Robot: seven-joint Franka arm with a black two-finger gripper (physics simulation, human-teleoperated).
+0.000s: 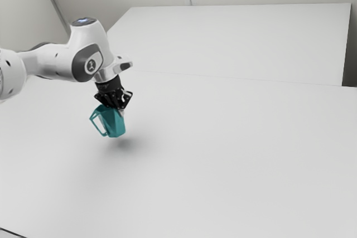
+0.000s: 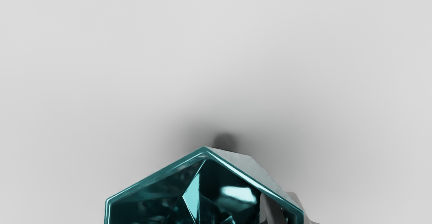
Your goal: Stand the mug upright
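The teal faceted mug (image 1: 115, 125) hangs under my gripper (image 1: 119, 108) in the exterior view, a little above the table, its mouth up, its body slightly tilted and its handle toward the exterior view's left. The wrist view looks into the open mouth of the mug (image 2: 153, 180). There my gripper (image 2: 285, 210) has one finger inside the mug and the other outside, shut on the wall between them. The mug's base is hidden in the wrist view.
The white tabletop (image 1: 240, 149) extends around and beneath the mug, with a soft shadow under it. Farther back stands another pale flat surface (image 1: 234, 40), and light walls rise behind.
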